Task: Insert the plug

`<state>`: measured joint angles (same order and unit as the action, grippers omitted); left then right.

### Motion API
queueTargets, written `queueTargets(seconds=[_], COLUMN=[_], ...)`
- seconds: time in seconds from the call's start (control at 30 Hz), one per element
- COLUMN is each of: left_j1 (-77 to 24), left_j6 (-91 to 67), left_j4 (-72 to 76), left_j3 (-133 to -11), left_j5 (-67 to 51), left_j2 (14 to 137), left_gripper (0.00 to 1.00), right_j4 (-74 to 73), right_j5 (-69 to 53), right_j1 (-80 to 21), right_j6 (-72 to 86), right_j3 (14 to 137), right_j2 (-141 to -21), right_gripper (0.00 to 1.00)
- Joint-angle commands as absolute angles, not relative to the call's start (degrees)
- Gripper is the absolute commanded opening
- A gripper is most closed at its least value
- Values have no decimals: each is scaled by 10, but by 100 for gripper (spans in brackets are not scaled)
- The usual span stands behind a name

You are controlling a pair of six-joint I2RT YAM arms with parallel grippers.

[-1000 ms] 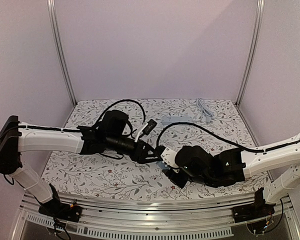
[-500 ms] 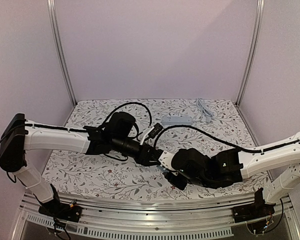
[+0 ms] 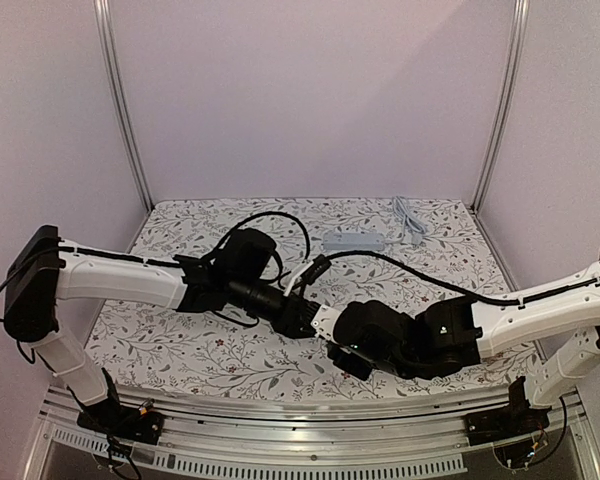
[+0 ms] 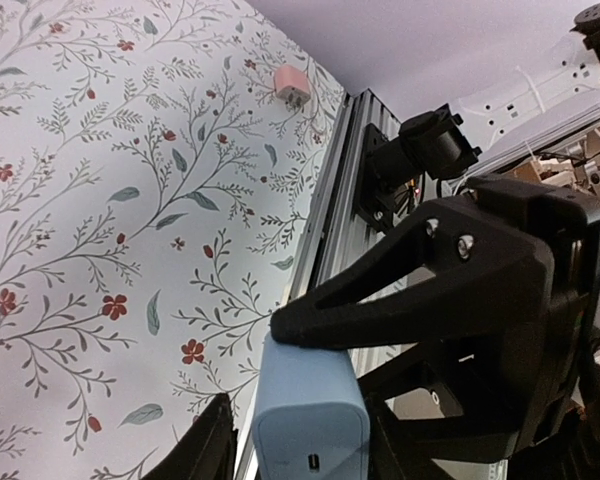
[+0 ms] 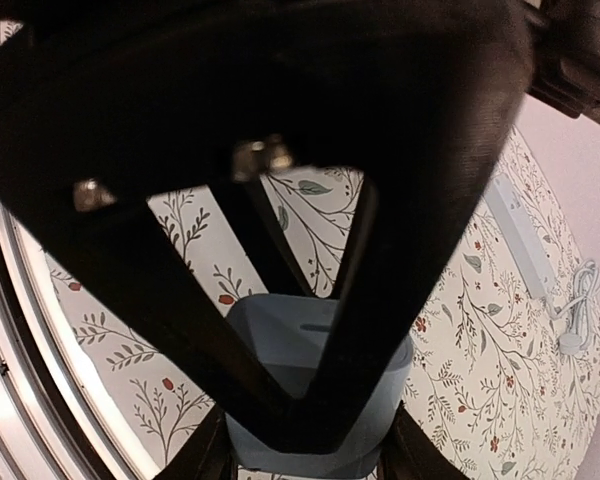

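1. The right tool (image 5: 305, 452) is clamped on the blue plug (image 5: 315, 345). Its two fingers press against the plug's sides at the bottom of the right wrist view.
2. The left tool (image 4: 298, 445) has a finger on each side of the same plug. A thin light strip shows between one finger and the plug's side, so I cannot tell whether this tool grips it.
3. In the left wrist view, the black triangular finger of the right tool rests on the plug's upper edge. A small slot shows in the plug's facing side.
4. The plug is held above the near middle of the bench (image 3: 180, 340), where the two arms meet, well apart from the power strip (image 3: 355, 241) at the far side.
5. The top view shows both arms reaching in toward the centre, and a black cable (image 3: 420, 268) running across the cloth. The plug itself cannot be made out there among the black fingers.
6. Only the left wrist view shows a pink adapter (image 4: 292, 88), lying on the cloth close to the metal rail (image 4: 330, 200).
7. The right wrist view shows the power strip and a white cord (image 5: 580, 300) beside it, with the left tool's frame filling most of the picture.
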<state>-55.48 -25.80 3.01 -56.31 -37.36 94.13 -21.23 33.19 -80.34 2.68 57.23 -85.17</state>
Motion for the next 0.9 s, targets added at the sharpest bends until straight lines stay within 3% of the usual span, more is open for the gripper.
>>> queueTargets(seconds=[0.0,0.33,0.5,0.57,0.63,0.77,0.87], left_j1=[-562,-562,-563,-563,-563,-562,-561], left_j6=[-258,-259,-261,-263,-265,-270,-273], left_j4=[41,42,45,49,51,55,62], left_j3=[-570,-568,-569,-568,-568,-567,-566], left_j5=[-384,-386,-393,-395,-393,-390,-388], left_j2=[954,958,959,958,957,957,955], left_gripper=[42,32,16,0,0,0,0], right_j4=[-237,-251,-254,-252,-252,-252,-252], right_j5=[347,358,372,378,381,384,391], right_j1=[-812,-819,-819,-820,-819,-819,-819], right_j6=[17,6,6,6,6,12,19], right_j3=[596,611,615,615,615,613,609], right_j2=[-864,-870,-871,-870,-867,-862,-857], right_gripper=[0,0,0,0,0,16,41])
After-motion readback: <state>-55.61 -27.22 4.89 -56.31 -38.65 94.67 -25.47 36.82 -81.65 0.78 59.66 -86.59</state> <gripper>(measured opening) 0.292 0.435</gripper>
